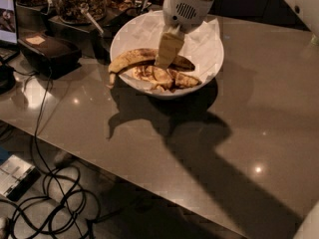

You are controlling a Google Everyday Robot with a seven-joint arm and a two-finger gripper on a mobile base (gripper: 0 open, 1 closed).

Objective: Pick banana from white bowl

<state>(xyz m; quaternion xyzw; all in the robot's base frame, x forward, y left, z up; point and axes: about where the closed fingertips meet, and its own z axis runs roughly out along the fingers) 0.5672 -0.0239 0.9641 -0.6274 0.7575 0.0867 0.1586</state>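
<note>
The white bowl (212, 71) stands at the back middle of the grey-brown table, lined with crumpled white paper. The long spotted banana (130, 59) lies across its left half, with the dark stem end poking over the left rim. Shorter brown-yellow banana pieces (172, 78) lie in front of it in the bowl. My gripper (167, 59) reaches down from above into the bowl's middle. Its beige fingers (169, 46) are closed on the banana's middle and hide that part.
Glass jars of snacks (75, 1) stand behind the bowl at the back left. A black box (47, 51) sits left of the bowl, with a lit screen (6, 14) at the far left. Cables (55, 193) lie on the floor below the table's front edge.
</note>
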